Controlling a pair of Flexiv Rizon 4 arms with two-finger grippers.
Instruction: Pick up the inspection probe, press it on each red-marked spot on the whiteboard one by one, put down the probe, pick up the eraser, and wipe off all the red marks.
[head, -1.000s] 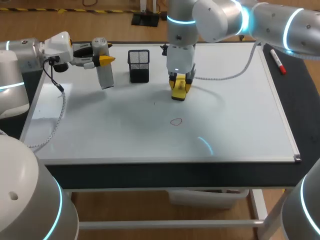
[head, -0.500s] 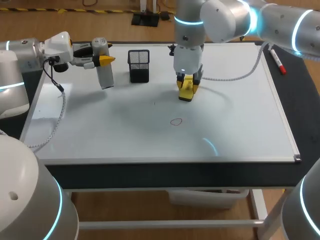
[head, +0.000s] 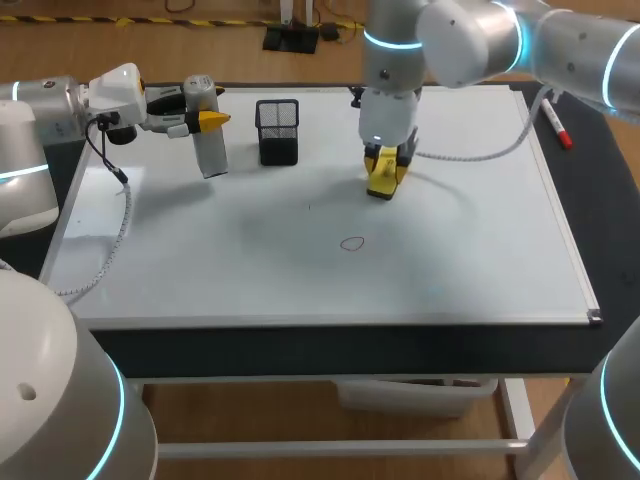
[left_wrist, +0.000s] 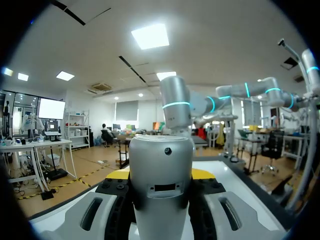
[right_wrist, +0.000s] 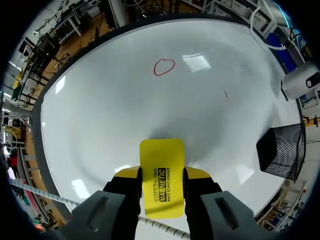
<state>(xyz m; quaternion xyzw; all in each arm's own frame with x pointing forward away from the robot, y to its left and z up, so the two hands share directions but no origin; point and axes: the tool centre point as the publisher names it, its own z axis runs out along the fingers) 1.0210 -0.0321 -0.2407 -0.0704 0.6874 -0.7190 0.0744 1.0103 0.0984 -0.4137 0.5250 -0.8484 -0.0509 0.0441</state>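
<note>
Wiping looks nearly done: one whiteboard (head: 480, 250) on the counter, one red ring left.

The left end effector (head: 205, 120) is clamped on the single probe (head: 207, 145), not yet put down. There is one mesh cup (head: 278, 132). The right end effector (head: 385, 172) grips the one yellow eraser (right_wrist: 161, 175), apart from the ring (head: 351, 243). One marker pen (head: 556, 123) lies at the board's right edge.

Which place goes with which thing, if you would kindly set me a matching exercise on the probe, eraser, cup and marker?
Things:
1. probe
2. eraser
3. cup
4. marker

Places:
A. in the right gripper
B. at the whiteboard right edge
C. in the left gripper
D. standing on the whiteboard

Pairs: 1-C, 2-A, 3-D, 4-B
</note>
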